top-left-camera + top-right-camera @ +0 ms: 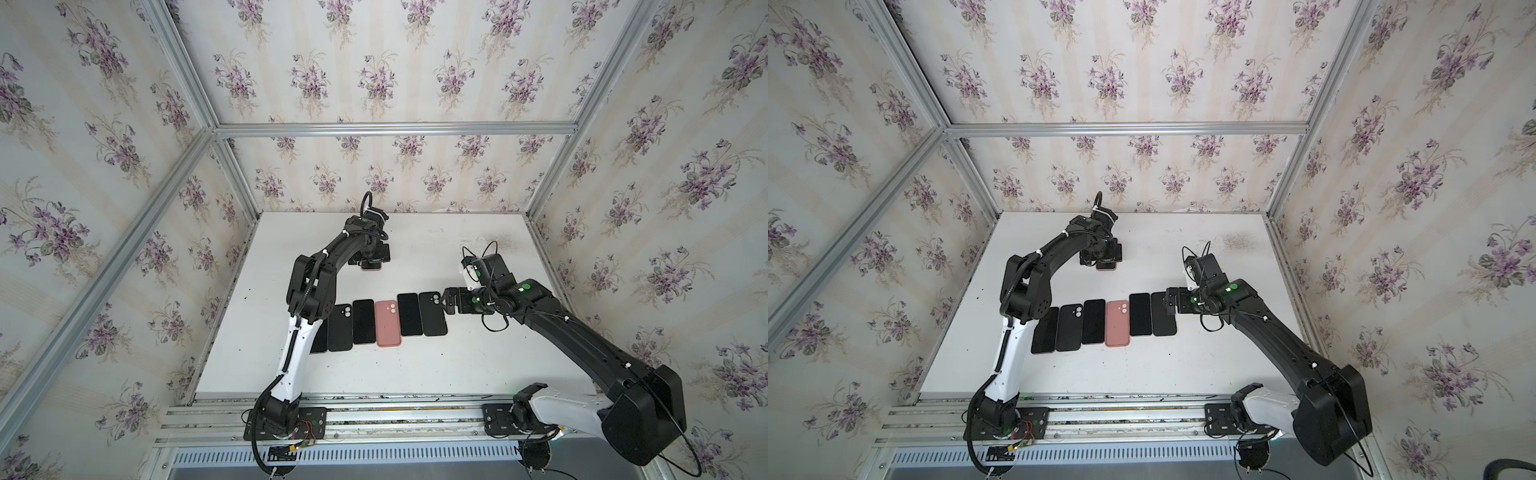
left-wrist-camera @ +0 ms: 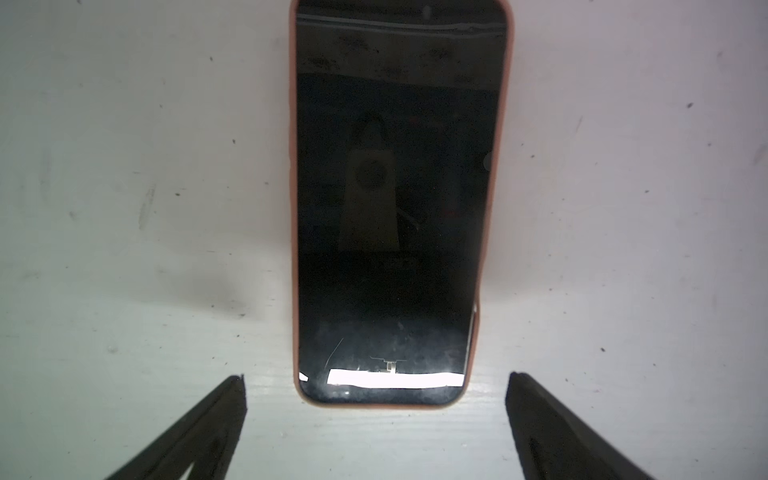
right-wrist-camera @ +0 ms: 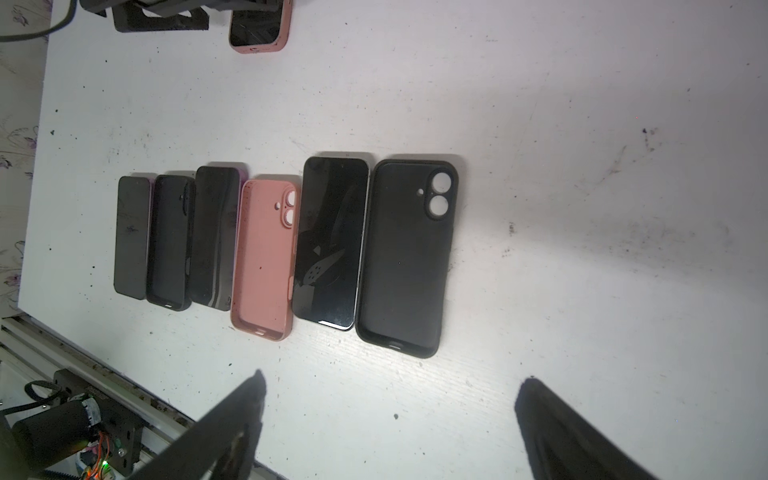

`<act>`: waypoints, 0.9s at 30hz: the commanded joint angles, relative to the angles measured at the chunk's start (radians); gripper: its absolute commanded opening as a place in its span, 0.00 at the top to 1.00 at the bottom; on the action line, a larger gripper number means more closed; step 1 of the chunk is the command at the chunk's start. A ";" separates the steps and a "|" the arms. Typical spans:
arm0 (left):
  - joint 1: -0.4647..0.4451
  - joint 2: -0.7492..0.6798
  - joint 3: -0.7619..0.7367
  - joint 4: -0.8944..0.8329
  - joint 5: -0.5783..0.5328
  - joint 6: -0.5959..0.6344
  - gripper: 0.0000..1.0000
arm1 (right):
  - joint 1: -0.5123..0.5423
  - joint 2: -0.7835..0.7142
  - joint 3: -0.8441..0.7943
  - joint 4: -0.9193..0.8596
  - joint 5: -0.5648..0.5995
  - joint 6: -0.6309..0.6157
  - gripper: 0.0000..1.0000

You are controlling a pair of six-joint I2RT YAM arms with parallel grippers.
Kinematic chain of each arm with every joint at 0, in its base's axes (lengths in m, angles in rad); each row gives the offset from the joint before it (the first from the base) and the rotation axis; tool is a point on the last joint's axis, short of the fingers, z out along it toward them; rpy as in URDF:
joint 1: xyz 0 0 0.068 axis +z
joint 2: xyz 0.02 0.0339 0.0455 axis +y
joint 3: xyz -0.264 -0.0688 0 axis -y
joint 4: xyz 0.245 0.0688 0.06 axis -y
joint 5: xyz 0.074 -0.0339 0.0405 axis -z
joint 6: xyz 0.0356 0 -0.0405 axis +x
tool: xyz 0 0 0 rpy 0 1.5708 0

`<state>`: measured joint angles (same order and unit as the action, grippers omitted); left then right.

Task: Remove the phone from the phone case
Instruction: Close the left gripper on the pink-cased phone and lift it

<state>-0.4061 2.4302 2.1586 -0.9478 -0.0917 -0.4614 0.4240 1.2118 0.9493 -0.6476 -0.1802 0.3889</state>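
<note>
Both wide open, empty — left end effector (image 2: 376,376), right end effector (image 3: 394,376), speckled white table (image 1: 457,365), floral-papered walls (image 1: 374,83).

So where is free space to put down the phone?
Free: the strip between the row of phones and cases and the front rail; also the far right corner of the table. Crowded: the row, and around the cased phone.
</note>
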 commanded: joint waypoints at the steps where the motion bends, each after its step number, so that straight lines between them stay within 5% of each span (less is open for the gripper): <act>1: 0.001 0.015 0.020 -0.029 0.014 0.009 0.00 | -0.002 0.002 0.023 0.024 -0.012 0.007 0.02; 27: 0.006 0.077 0.064 -0.060 0.065 0.060 0.23 | -0.026 0.060 0.037 0.094 -0.047 0.031 0.04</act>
<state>-0.4011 2.5080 2.2295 -0.9825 -0.0456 -0.4164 0.4007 1.2663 0.9741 -0.5934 -0.2131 0.4129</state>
